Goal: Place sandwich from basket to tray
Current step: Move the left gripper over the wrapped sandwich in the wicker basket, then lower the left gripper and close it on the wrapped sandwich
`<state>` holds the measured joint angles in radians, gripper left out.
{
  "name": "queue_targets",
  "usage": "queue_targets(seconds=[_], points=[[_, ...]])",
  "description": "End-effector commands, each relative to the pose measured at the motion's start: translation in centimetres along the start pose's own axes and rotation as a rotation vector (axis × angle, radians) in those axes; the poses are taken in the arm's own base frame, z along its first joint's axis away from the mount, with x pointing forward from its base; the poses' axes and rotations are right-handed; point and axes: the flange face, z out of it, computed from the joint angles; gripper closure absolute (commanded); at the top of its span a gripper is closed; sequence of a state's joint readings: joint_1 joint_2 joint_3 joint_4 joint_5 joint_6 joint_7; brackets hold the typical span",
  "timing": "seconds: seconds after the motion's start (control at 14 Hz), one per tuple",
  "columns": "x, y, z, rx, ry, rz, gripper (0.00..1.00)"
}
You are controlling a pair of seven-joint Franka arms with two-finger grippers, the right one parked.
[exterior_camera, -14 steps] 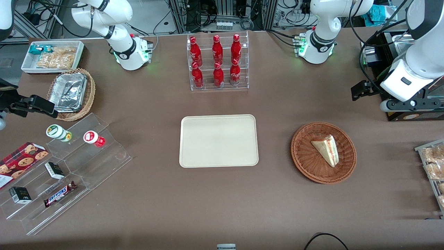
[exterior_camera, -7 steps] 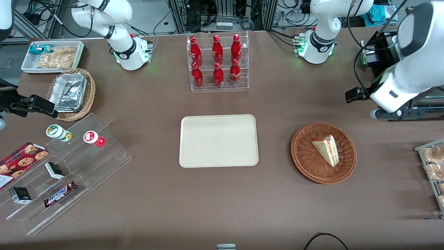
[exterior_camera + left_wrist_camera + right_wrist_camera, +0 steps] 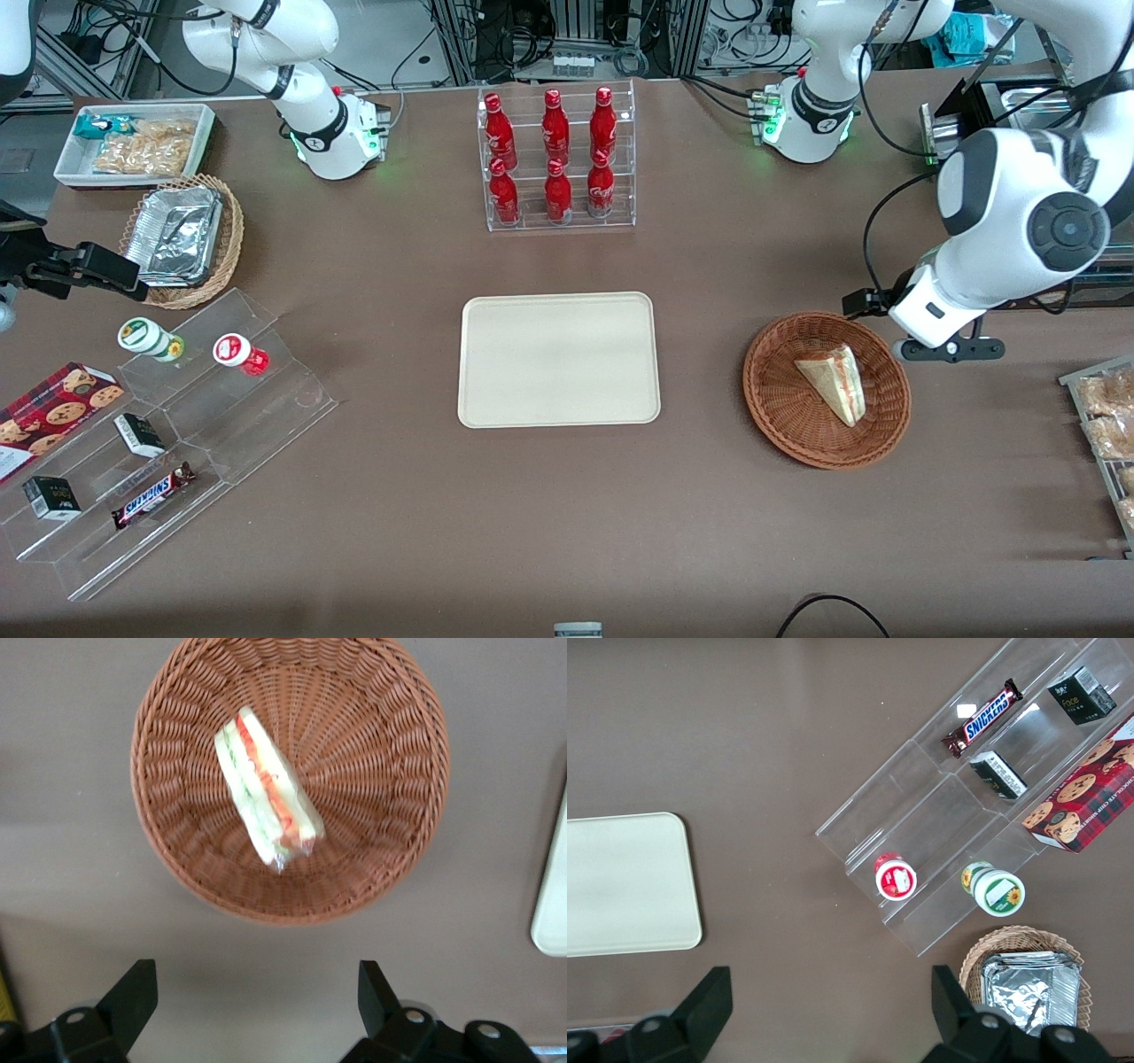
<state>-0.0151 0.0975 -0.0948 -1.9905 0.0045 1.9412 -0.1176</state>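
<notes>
Front view, largest first: brown desk (image 3: 567, 532) filling nearly the whole scene. Reaching in over it from the working arm's end, white left arm (image 3: 1019, 230), bent downward near the basket.

At the desk's middle, flat and bare: cream-beige tray (image 3: 558, 359), long sides running 3 to 9 o'clock. At 12 o'clock of the tray, farther from the camera, clear rack of red bottles (image 3: 556, 159). At 8 o'clock of the tray, toward the parked arm's end, clear stepped display (image 3: 204, 425) with small snacks and two little cups.

At 3 o'clock of the tray, well apart from it: round reddish-brown wicker basket (image 3: 771, 416), resting on the desk.

Left wrist view, next in size: tool (image 3: 255, 979), fingers (image 3: 133, 992) spread wide apart, gripping nothing. Hovering over bare desk just beside the basket's rim, not over its bowl; in the front view, at roughly 2 o'clock of the basket and a little farther from the camera than it.

Smallest: sandwich (image 3: 833, 379), lying inside the basket, slightly off centre toward 3 o'clock. Narrow tip pointing to about 5 o'clock, broad end toward 11. Red and green filling along the cut edge, clear film around it visible from the wrist camera. Untouched by the tool, not yet on the tray
</notes>
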Motion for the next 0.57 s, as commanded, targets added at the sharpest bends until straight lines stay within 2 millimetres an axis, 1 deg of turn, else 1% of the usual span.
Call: queue_targets(seconds=[0.0,0.21,0.43,0.5], points=[[-0.7,-0.4,2.5,0.006,0.059,-0.069,0.00],[-0.8,-0.3,5.6,-0.021,0.147,-0.213,0.00],[0.0,-0.1,7.3,-0.049,0.167,-0.422,0.00],[0.5,-0.1,8.2,-0.064,0.176,-0.516,0.00]])
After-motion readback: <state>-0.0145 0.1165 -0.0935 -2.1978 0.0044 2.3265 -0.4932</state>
